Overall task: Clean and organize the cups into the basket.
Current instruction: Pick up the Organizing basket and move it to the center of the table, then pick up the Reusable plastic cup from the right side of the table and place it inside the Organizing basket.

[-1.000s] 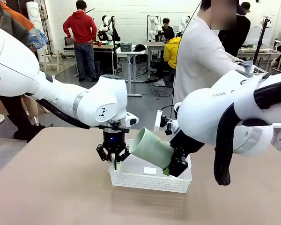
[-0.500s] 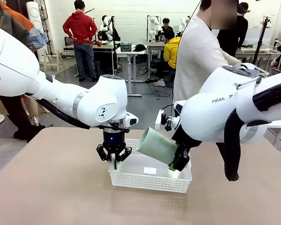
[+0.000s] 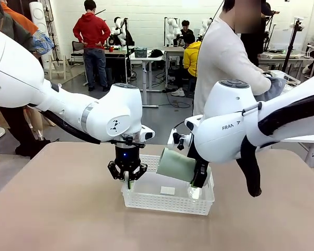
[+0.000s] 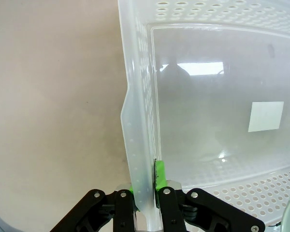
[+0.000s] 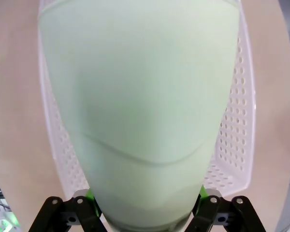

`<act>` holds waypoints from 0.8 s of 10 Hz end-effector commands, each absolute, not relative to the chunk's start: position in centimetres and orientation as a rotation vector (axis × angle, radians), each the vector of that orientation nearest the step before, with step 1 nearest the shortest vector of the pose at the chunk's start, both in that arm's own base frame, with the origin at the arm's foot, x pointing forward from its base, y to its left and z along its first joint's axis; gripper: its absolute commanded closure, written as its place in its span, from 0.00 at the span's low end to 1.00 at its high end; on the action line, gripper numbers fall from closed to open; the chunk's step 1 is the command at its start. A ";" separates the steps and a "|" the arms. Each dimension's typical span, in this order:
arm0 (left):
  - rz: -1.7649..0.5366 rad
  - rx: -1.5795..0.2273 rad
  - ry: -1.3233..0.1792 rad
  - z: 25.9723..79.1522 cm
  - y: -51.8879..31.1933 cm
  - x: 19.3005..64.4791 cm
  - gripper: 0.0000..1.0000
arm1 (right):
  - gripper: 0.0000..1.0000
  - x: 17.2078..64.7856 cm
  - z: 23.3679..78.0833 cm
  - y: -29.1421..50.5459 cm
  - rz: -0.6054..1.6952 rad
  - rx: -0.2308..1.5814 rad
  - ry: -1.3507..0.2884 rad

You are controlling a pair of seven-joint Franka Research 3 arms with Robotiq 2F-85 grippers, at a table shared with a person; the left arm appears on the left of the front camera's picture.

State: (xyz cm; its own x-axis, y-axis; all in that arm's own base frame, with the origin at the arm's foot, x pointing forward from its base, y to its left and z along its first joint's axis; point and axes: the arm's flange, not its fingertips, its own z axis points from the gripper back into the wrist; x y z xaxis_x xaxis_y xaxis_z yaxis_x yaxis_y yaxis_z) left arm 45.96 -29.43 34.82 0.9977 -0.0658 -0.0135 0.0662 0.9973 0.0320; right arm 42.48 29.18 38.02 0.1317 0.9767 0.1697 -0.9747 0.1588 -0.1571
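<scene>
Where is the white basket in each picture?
Front view: basket low in the middle, on the tan table.
Left wrist view: basket fills the right side, its wall pinched by the left gripper.
Right wrist view: basket walls peek out behind the mint cup.
Shared landmark: the tan table.

1. The front view is bright and evenly lit from overhead. The white back wall (image 3: pixel 146 13) is close to washed out.
2. There, the shallow white lattice-walled plastic basket (image 3: pixel 167 203) casts only a faint, soft shadow on the tan matte tabletop (image 3: pixel 57 209).
3. In the left wrist view, white glare streaks sit on the basket's glossy floor. Its near wall is blurred and bows with lens distortion.
4. In the right wrist view, the pale mint green matte tumbler (image 5: pixel 140 111) looks soft-focused and evenly lit, without glare. The basket's walls curve towards the picture's edges.
</scene>
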 end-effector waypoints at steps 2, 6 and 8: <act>-0.069 0.033 0.012 34.8 -29.4 45.9 1.00 | 0.23 44.8 36.3 29.4 1.485 -0.036 -0.152; -0.069 0.033 0.012 34.8 -29.4 45.9 1.00 | 0.23 45.0 33.8 29.3 1.536 -0.029 -0.047; -0.069 0.033 0.012 34.8 -29.4 45.9 1.00 | 0.23 44.4 33.0 29.3 1.537 -0.012 0.008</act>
State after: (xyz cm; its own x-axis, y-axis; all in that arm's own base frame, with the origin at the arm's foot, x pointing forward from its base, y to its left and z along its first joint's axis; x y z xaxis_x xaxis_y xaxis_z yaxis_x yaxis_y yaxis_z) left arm 45.92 -29.51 34.83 0.9976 -0.0673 -0.0131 0.0677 0.9972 0.0315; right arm 44.00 29.78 32.95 0.0507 0.9985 0.0223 -0.9984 0.0513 -0.0248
